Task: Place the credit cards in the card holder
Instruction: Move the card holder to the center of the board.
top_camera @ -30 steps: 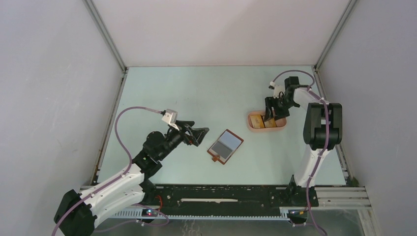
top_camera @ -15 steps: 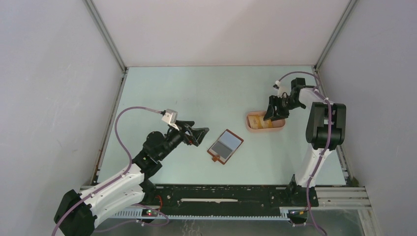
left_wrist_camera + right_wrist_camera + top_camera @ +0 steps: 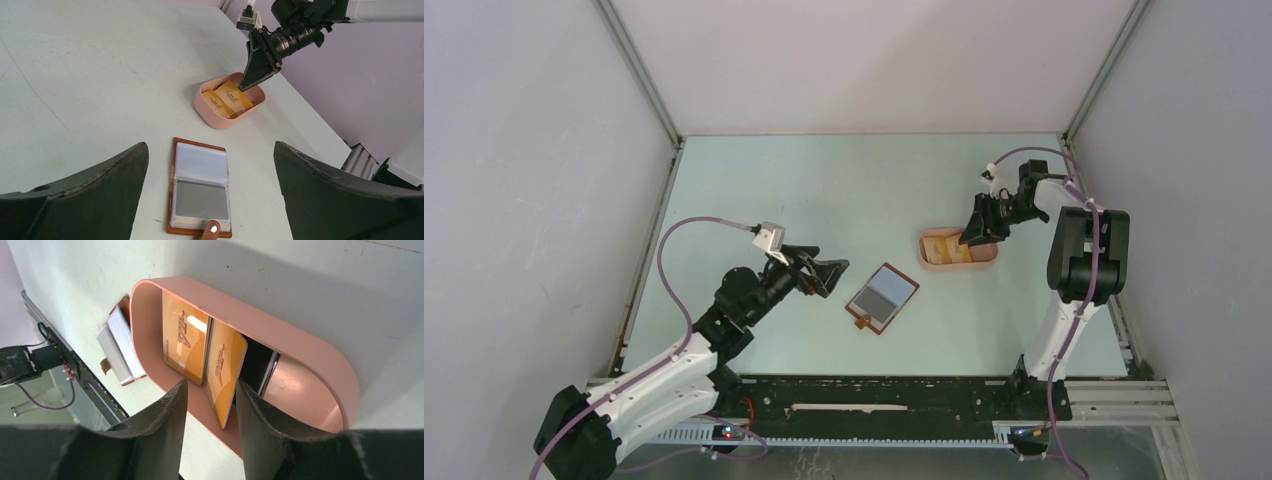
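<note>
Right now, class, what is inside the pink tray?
Two yellow cards leaning on edge, and what looks like a dark card behind them. Anything beneath them is hidden.

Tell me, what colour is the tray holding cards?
The tray is pink; best seen from the left wrist.

Open card holder (image 3: 882, 298) mid-table, left claw (image 3: 829, 276) spread beside it, right claw (image 3: 977, 233) at pink tray (image 3: 927, 262) of yellow credit cards (image 3: 944, 247)
</note>
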Controlling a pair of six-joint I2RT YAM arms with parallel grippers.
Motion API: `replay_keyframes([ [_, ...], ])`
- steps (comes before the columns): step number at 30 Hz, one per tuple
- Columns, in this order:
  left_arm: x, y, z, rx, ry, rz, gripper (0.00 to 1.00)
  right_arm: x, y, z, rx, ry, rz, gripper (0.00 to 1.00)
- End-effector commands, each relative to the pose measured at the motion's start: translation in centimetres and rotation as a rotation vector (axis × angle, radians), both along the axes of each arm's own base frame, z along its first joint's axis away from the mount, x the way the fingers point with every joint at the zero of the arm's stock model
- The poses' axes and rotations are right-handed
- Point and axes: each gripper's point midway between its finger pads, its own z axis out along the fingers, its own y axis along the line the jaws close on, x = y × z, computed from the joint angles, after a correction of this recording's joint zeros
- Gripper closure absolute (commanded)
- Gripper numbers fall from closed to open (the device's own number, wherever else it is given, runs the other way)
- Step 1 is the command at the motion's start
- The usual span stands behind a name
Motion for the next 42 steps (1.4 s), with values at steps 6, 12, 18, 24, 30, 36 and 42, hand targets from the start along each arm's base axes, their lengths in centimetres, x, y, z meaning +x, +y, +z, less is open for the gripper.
replay_keyframes([
  [6, 0.0, -0.1, 0.2, -0.022, -0.008, -0.007, 0.01, 0.4, 1.0, 1.2, 0.09, 0.011, 0.004, 0.65],
  [12, 0.1, -0.2, 0.2, -0.021, -0.007, -0.011, 0.0, 0.2, 1.5, 0.4, 0.086, 0.034, 0.018, 0.73],
  [18, 0.1, -0.3, 0.2, -0.023, -0.008, -0.013, 0.01, 0.2, 2.1, -0.3, 0.054, 0.041, 0.036, 0.75],
  [24, 0.1, -0.4, 0.3, -0.026, -0.007, -0.016, 0.01, 0.4, 2.3, -0.1, 0.063, 0.039, 0.026, 0.93],
  [30, 0.0, -0.5, 0.2, -0.03, -0.001, -0.021, 0.01, 0.1, 3.5, 0.6, 0.141, 0.052, 0.037, 1.0],
  [36, 0.0, -0.5, 0.1, -0.031, 0.002, -0.021, 0.01, -0.2, 4.5, 1.3, 0.197, 0.058, 0.058, 0.86],
  [42, 0.1, -0.5, 0.1, -0.033, 0.006, -0.022, 0.01, -0.3, 4.8, 0.7, 0.171, 0.066, 0.068, 0.71],
])
